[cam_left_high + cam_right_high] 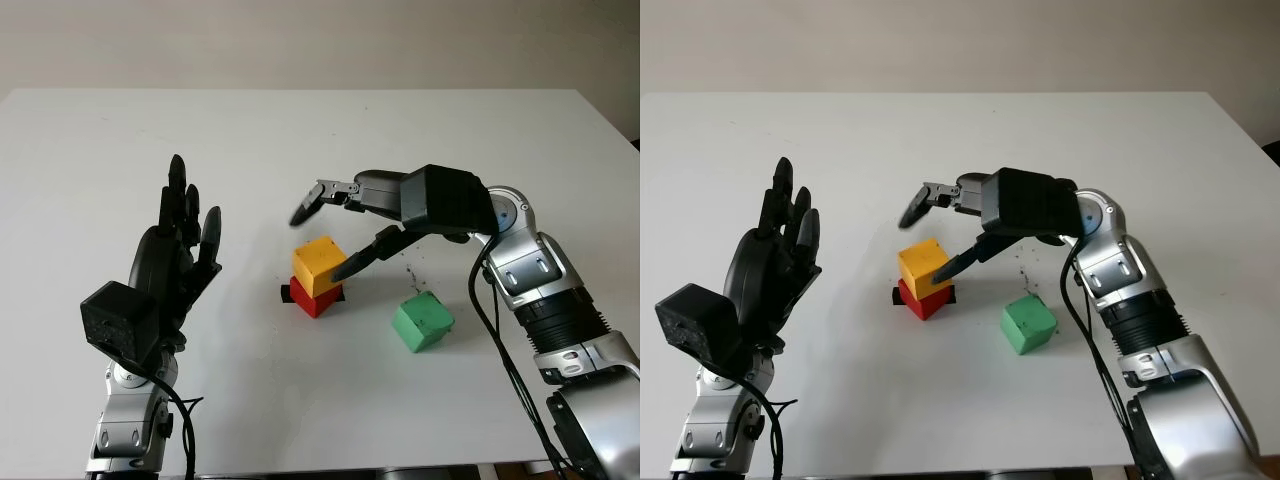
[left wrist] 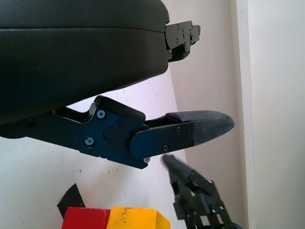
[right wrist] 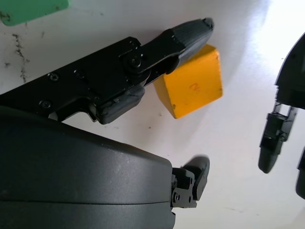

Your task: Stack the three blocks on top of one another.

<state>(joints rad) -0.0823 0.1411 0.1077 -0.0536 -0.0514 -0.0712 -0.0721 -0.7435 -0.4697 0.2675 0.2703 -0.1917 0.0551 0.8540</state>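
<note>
the right hand (image 1: 335, 232) hangs over the middle of the white table (image 1: 120, 140), released, holding nothing. just under it sits the yellow block (image 1: 318, 265), stacked on the red block (image 1: 312, 298). one finger reaches out past the far side of the yellow block, above the table; another finger (image 1: 368, 254) slants down toward the block's near right side, its tip close to the upper edge. in the right wrist view that finger (image 3: 183, 33) overlaps the block's corner, though whether it actually touches is hard to tell from here. the yellow block sits turned a little on the red one, so the red shows at the lower left and front. a small black marker (image 1: 285, 293) on the table peeks out from behind the red block, on the side away from the right hand's arm.

the green block (image 1: 423, 321) lies alone on the table, below the right hand's wrist and toward the robot, near the stack but apart from it. some dark specks (image 1: 411, 274) mark the table between the green block and the hand.

the left hand (image 1: 180, 245) is raised well off to the other side of the stack, open and upright, holding nothing.
</note>
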